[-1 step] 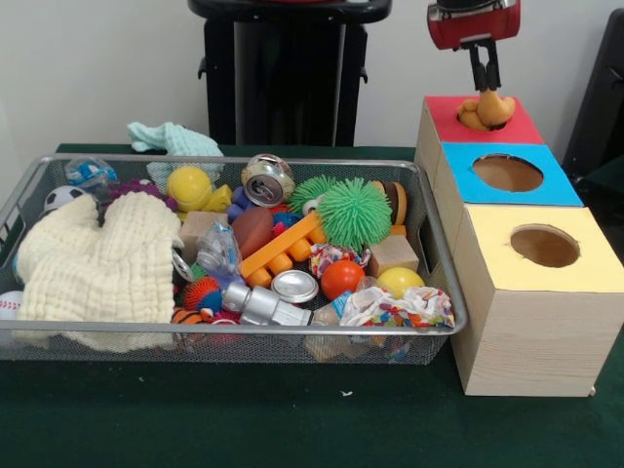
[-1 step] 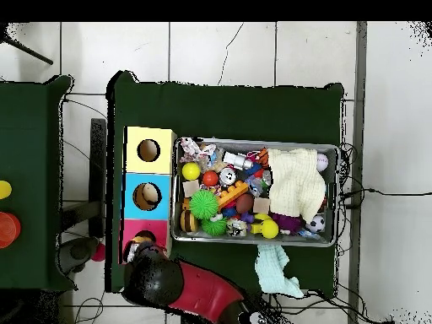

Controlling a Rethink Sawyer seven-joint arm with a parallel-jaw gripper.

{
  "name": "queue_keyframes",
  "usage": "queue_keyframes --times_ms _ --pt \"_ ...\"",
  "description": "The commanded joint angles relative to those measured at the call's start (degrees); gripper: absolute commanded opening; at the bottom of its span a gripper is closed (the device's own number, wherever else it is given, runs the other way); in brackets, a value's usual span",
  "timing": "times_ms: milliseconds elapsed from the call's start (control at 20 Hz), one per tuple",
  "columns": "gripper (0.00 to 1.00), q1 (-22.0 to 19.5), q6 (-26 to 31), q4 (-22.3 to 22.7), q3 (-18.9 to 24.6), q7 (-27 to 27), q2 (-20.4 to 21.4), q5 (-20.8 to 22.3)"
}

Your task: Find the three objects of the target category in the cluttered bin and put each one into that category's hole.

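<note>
At the left of the front view sits one wire bin [image 1: 444, 292] full of toys on the green surface [image 1: 244, 419]. In it lies one big cream cloth [image 1: 97, 258] at the left. To the right of the cloth there are two cans: one can [image 1: 267, 179] at the back and one flat can [image 1: 294, 286] near the front. One green spiky ball [image 1: 353, 212] sits right of the middle. One orange ball [image 1: 341, 278] and one yellow ball [image 1: 401, 282] lie close in front of it. One light blue cloth [image 1: 174, 137] lies behind the bin.

At the right stand three boxes in a row, each with one hole: a yellow box [image 1: 546, 292] in front, a blue box [image 1: 507, 175] in the middle, and a red box [image 1: 483, 125] at the back.

At the upper right, the hand [image 1: 486, 86] hangs over the red box. Its fingers [image 1: 480, 73] are close together and pinch the top of one orange toy [image 1: 487, 109]. The toy sits right at the red hole. Which way it points is hard to tell.
</note>
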State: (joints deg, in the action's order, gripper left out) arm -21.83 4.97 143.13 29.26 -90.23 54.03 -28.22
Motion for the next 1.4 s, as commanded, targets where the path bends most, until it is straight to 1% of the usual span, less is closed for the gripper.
queue_keyframes --times_ms 50,200,400,650,800,1150,1400 --pt "0.0 0.54 4.18 -7.4 -2.98 -8.66 -0.57 0.91" --pt "0.0 0.91 4.16 -7.55 -3.32 -8.46 -0.64 1.12" --pt "0.0 0.48 2.05 -7.1 -2.6 -8.59 -1.76 1.64" --pt "0.0 1.63 1.96 -8.05 -4.14 -7.89 -2.73 2.23" --pt "0.0 1.84 1.16 -8.21 -4.3 -8.14 -3.56 2.67" --pt "0.0 0.19 1.45 -7.23 -1.41 -10.37 -3.4 2.15" --pt "0.0 0.23 2.21 -7.1 -1.34 -10.55 -2.74 1.9"
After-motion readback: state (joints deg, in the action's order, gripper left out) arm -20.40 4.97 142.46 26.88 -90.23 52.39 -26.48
